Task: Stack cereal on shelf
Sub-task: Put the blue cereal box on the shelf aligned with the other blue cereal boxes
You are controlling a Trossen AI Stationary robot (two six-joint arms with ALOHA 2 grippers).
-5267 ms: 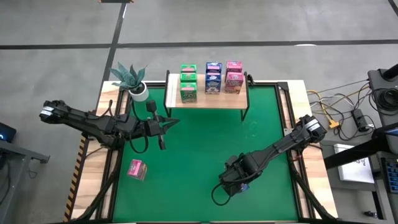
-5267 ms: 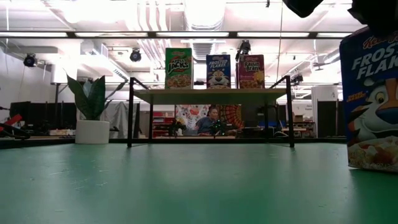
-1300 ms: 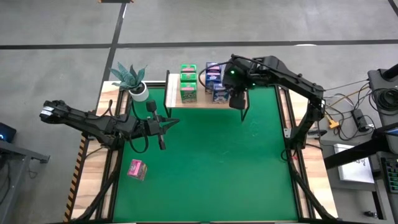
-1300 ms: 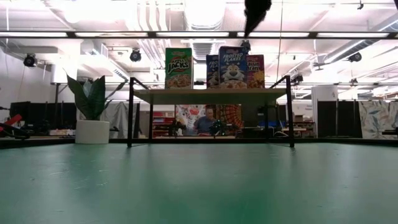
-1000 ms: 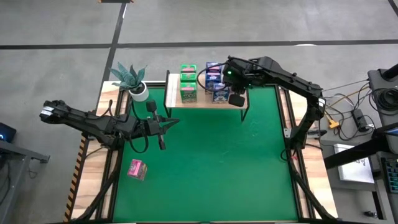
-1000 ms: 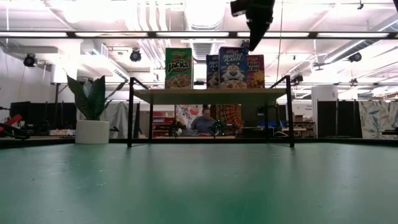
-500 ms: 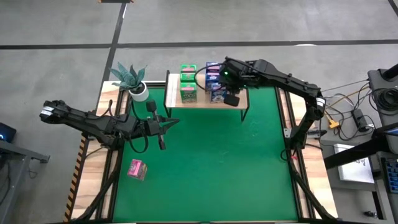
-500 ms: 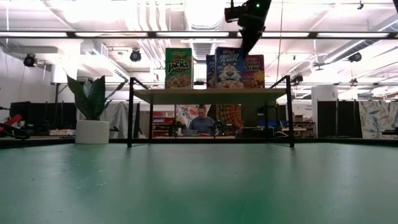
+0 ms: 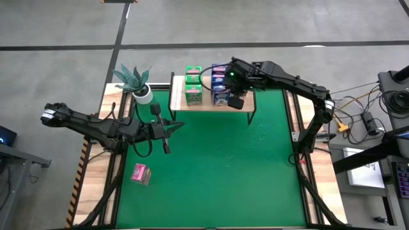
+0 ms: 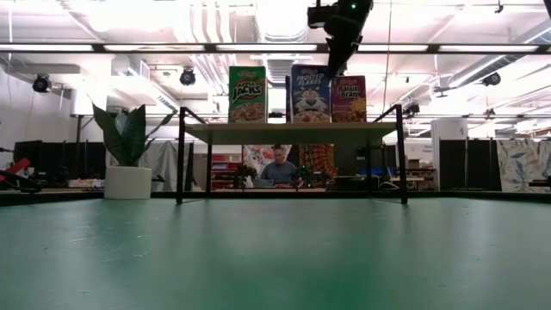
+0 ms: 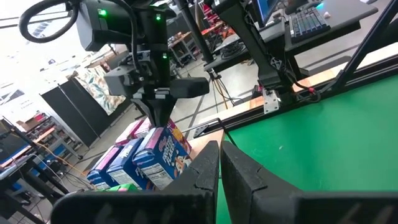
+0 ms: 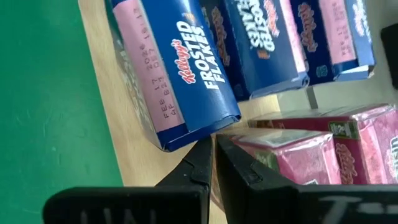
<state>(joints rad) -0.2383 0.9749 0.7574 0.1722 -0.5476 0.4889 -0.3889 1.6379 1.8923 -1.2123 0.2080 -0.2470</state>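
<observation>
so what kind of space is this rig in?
Likely a robotics lab or workshop: exposed ceiling ducts and strip lights, a keyboard on a workstation to the right of the table, and a person seated beyond the shelf.

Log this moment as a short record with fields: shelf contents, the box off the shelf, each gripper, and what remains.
shelf: green boxes, blue boxes and pink boxes stand in rows on the plank top
front blue box: upright at the plank's front edge
loose pink box: on the green table, near the left front corner
right gripper: jaws shut, beside the front blue box, holding nothing
left gripper: jaws shut, empty, waiting over the table's left side
plant: left of the shelf
remaining: loose pink box not yet shelved
</observation>
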